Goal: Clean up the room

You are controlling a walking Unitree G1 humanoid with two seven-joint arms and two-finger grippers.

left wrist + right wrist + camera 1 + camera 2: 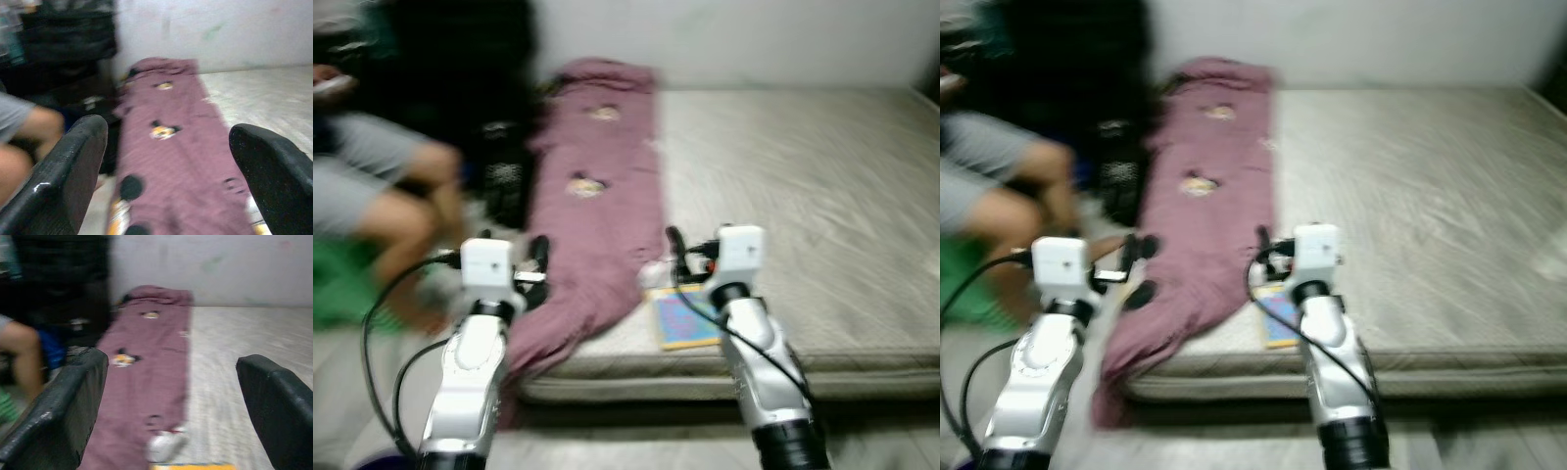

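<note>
— What's on the mattress (822,196)?
— One mauve blanket (597,196) with cartoon patches, stretched along its left edge, the near end drooping off. One colourful book (683,321) lies beside it; any writing is too blurred to read.
— The grippers?
— Left gripper (166,166) and right gripper (171,396) both spread wide, holding nothing. A person's bare knees (411,196) sit left.
</note>
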